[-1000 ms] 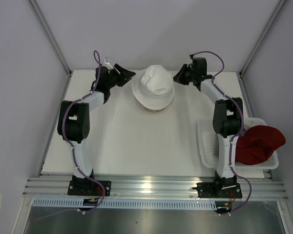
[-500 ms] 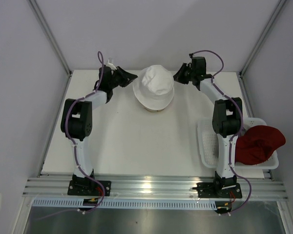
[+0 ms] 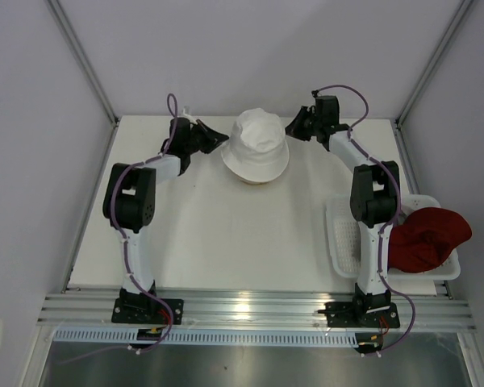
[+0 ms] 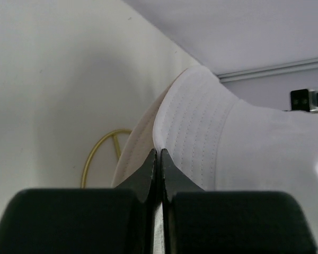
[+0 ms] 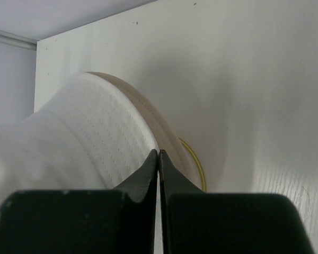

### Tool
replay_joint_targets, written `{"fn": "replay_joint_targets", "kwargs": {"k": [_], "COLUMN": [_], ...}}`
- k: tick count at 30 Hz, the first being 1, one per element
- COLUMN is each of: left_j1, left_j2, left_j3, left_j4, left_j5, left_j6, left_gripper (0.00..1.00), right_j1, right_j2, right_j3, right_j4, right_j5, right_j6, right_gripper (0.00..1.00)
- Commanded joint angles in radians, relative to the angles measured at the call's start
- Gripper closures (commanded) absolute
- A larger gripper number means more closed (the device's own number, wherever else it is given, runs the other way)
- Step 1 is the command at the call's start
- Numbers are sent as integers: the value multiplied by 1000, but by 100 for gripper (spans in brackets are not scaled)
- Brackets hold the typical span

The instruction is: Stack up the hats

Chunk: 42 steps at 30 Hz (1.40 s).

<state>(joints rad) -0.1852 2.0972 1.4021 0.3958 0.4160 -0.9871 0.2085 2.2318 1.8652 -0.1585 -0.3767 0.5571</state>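
Note:
A cream-white hat [image 3: 256, 143] sits on a gold wire-ring stand [image 4: 98, 153] at the back middle of the table. My left gripper [image 3: 223, 141] is at its left brim. In the left wrist view the left gripper [image 4: 159, 152] is shut, with a strip of the hat's [image 4: 217, 132] white brim pinched between the jaws. My right gripper [image 3: 289, 126] is at the right brim. In the right wrist view it [image 5: 158, 153] is shut on the hat's [image 5: 79, 132] brim too. A dark red hat [image 3: 426, 238] lies in the basket at the right.
The white mesh basket [image 3: 343, 234] stands at the table's right edge beside the right arm. The gold ring [image 5: 199, 169] shows under the hat's brim. Frame posts and walls stand close behind the table.
My left gripper has slid right onto the hat's left brim and closed from open to shut on it. The right gripper has stayed shut at the right brim.

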Motion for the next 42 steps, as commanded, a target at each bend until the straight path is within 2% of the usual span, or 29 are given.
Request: {"fn": "replay_joint_targets", "kwargs": {"k": [1, 5, 7, 13, 15, 16, 17, 19, 20, 21, 22, 23, 24, 25, 27, 31, 32, 35, 37, 39, 41, 42], "left_j1": [-22, -48, -69, -65, -59, -54, -45, -31, -23, -4, 9, 19, 44, 58, 85, 102, 102, 104, 102, 101, 99, 99], "left_j2": [-22, -54, -63, -86, -109, -120, -141, -167, -181, -210, -224, -238, -264, -281, -311, -408, -426, -498, -534, -588, -621, -653], "left_j3": [-67, -63, -69, -114, -120, -121, -124, -137, -140, -150, -158, -163, -176, -181, -195, -190, -187, -196, -212, -233, -268, -278], "left_j4": [-76, -175, -187, -88, -81, -86, -87, -95, -97, -103, -107, -109, -112, -112, -120, -211, -230, -285, -296, -302, -305, -307], "left_j5": [-106, -190, -223, -163, -157, -149, -146, -135, -119, -112, -106, -102, -85, -79, -71, -100, -111, -117, -112, -103, -100, -94], "left_j6": [83, 160, 189, 173, 182, 186, 195, 211, 222, 238, 245, 248, 249, 249, 260, 315, 339, 366, 372, 378, 384, 387], "left_gripper": [99, 99, 99, 99, 99, 95, 93, 88, 80, 76, 73, 64, 60, 57, 45, 30, 26, 24, 23, 22, 21, 21], "right_j1": [6, 6, 6, 6, 5, 0, -3, -21, -27, -38, -41, -44, -53, -61, -83, -123, -126, -127, -127, -129, -129, -129], "right_j2": [-32, -63, -75, -123, -147, -158, -169, -210, -227, -245, -295, -323, -352, -385, -492, -763, -879, -1049, -1210, -1364, -1443, -1465], "right_j3": [-21, -41, -60, -77, -78, -77, -74, -58, -48, -31, -29, -34, -47, -58, -93, -317, -406, -533, -584, -645, -661, -652], "right_j4": [16, 14, 14, -16, -27, -41, -52, -109, -142, -171, -227, -255, -307, -334, -390, -423, -432, -513, -593, -656, -706, -786], "right_j5": [27, 36, 51, 67, 82, 90, 93, 99, 119, 139, 200, 241, 287, 326, 396, 533, 576, 781, 899, 939, 986, 1004], "right_j6": [6, 6, 1, -31, -43, -55, -63, -85, -117, -134, -155, -193, -207, -217, -212, -198, -194, -103, 32, 95, 153, 173], "right_gripper": [100, 100, 97, 87, 75, 69, 56, 44, 38, 25, 20, 16, 9, 6, 4, 1, 1, 1, 1, 0, 1, 1]}}
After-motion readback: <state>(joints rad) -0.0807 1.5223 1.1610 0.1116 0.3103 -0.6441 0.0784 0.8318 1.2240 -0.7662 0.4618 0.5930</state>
